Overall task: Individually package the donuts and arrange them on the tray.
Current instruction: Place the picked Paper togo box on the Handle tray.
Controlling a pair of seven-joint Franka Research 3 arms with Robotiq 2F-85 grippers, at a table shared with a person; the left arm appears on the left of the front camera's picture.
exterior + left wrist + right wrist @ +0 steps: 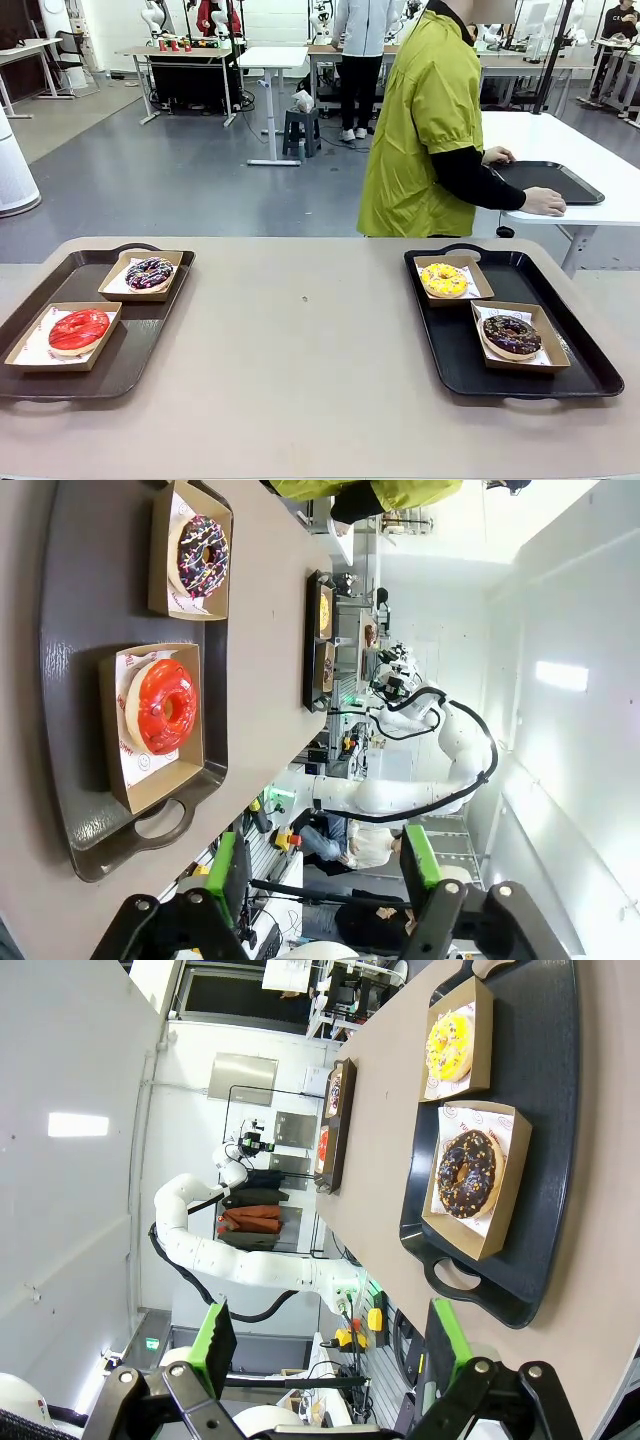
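Left tray (30, 330): red donut (78, 328) near, purple sprinkled donut (150, 272) far, each boxed; right tray (590, 375): yellow donut (444, 280) far, chocolate donut (511, 335) near. Soft, light, glazed and easily marred, so best lifted by the cardboard box walls. Wide bare table between trays; left gripper (322, 865) and right gripper (330, 1345) both spread apart, holding nothing.
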